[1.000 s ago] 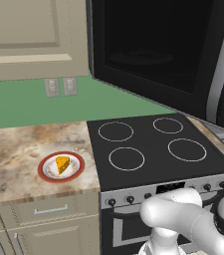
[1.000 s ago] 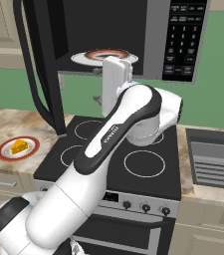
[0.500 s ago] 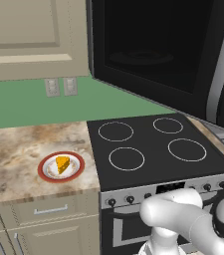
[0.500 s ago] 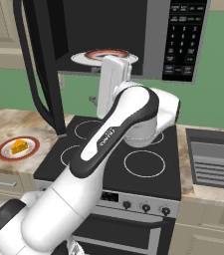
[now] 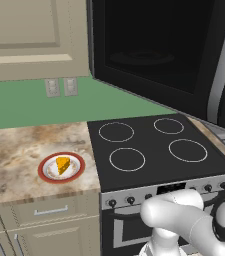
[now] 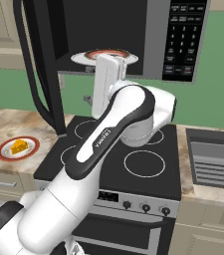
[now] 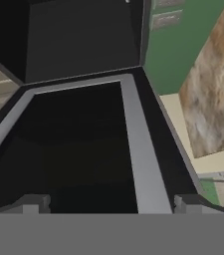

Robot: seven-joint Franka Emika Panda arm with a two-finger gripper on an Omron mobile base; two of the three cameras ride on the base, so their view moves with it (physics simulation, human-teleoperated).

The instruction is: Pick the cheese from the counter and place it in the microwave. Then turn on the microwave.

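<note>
Sitting on a red-rimmed plate (image 5: pixel 61 167) at lower left of the left base view, the cheese (image 5: pixel 62 164) is untouched on the worktop (image 5: pixel 14 155). Microwave (image 5: pixel 184 55) door is open at upper right. Gripper (image 7: pixel 111 204) tips sit wide apart at the hand view's bottom, holding nothing. Judging the wedge light, soft and a bit slick: pinch its flat sides mid-length, gently.

The brand name FRANKA can be made out on the robot arm. Pale markings are seen on the black button panel (image 6: pixel 184 36) at the right of the large black microwave (image 6: pixel 133 35), and the digits among them can be read.
</note>
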